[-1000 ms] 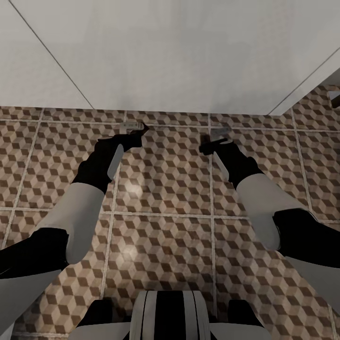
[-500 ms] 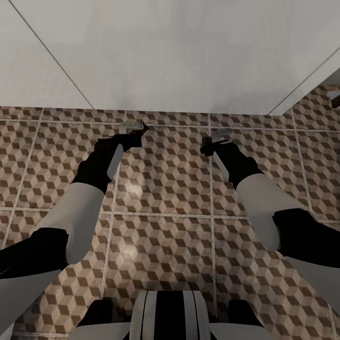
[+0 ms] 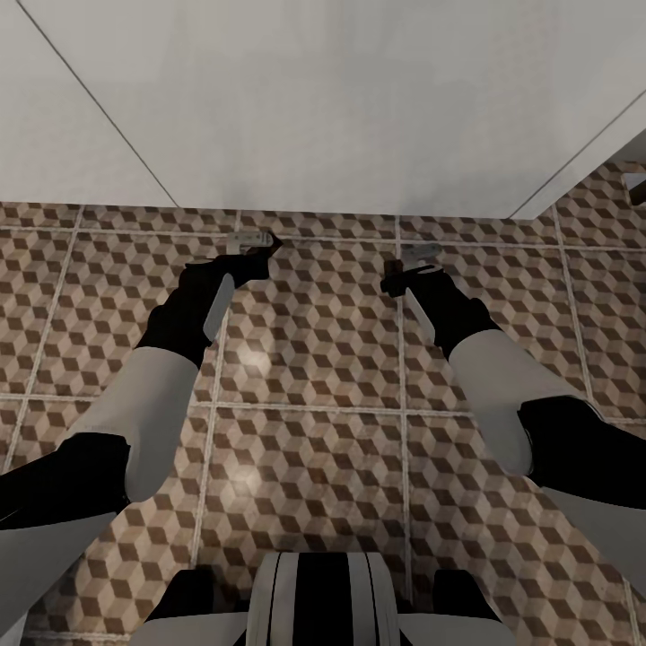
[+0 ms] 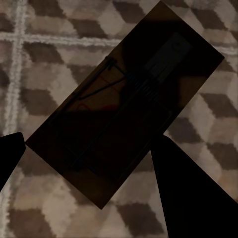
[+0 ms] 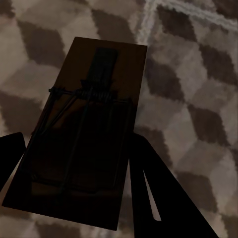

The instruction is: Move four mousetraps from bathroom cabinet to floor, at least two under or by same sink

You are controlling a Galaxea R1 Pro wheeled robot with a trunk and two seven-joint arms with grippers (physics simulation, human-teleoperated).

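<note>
In the left wrist view a dark-brown mousetrap (image 4: 129, 99) with thin wire parts sits between the fingers of my left gripper (image 4: 89, 144), which looks shut on its edges just above the bathroom floor (image 4: 208, 114). In the right wrist view a second mousetrap (image 5: 99, 74) is held the same way in my right gripper (image 5: 77, 144). In the head view the left gripper (image 3: 256, 240) and right gripper (image 3: 417, 254) reach down to the cube-patterned bathroom floor (image 3: 314, 341), close to the foot of a white surface. The cabinet and the sink are out of view.
A plain white surface (image 3: 341, 108) with thin seams spans the far side; I cannot tell whether it is wall or fixture. It steps back at the right (image 3: 574, 170). Patterned tiles stretch between my arms and my base (image 3: 314, 601).
The right gripper has edged very slightly back and to the right. The left arm and the view have not moved.
</note>
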